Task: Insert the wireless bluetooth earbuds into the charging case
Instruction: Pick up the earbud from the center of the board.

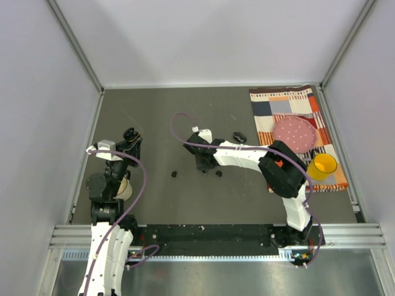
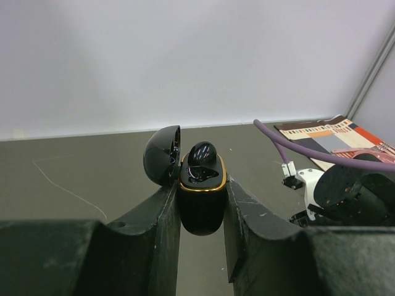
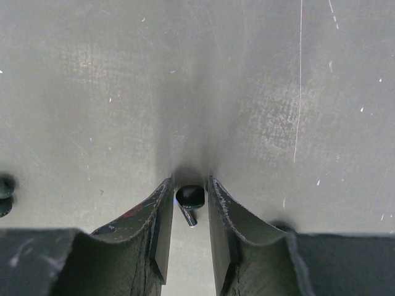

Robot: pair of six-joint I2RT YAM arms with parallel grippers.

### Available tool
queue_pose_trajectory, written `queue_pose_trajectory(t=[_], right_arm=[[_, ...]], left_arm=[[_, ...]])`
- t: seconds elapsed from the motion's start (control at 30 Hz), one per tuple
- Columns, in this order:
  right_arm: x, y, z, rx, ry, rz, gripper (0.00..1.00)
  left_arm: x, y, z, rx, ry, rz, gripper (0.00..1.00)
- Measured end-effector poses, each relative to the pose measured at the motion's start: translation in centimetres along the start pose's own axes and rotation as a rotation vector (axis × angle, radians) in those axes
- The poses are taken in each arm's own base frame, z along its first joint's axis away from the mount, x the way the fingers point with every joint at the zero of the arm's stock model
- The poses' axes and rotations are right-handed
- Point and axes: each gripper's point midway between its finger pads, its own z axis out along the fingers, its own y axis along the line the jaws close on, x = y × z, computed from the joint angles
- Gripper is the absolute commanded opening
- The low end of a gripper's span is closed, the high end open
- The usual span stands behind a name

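Observation:
The black charging case (image 2: 200, 203), gold-rimmed, is pinched upright between my left gripper's (image 2: 202, 185) fingers, lid (image 2: 163, 155) swung open to the left. One black earbud (image 2: 202, 154) sits in its far socket. The top view shows this gripper (image 1: 131, 137) at the table's left. My right gripper (image 3: 188, 185) is down at the table mid-centre (image 1: 202, 163), its fingers closed in on a small black earbud (image 3: 190, 196) whose stem points toward the camera. Two more earbuds lie loose on the table, one (image 1: 174, 174) left of that gripper and one (image 1: 218, 174) right of it.
A second black pod (image 1: 239, 136) lies behind the right arm. At the back right, a striped cloth (image 1: 271, 105) carries a pink plate (image 1: 295, 132) and a yellow cup (image 1: 322, 166). A pale roll (image 1: 123, 188) sits by the left arm's base.

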Motion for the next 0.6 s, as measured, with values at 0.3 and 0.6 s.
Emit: queue_pose_trajectory(t=[0.3,0.6], right_arm=[[0.04,-0.02,-0.04,0.001,0.002,0.006,0.27],[0.14,-0.07,-0.08,0.000,0.003,0.006,0.24]], left_arm=[[0.00,-0.07,0.00,0.003,0.000,-0.003,0.00],[0.20,-0.09,-0.03,0.003,0.004,-0.019,0.00]])
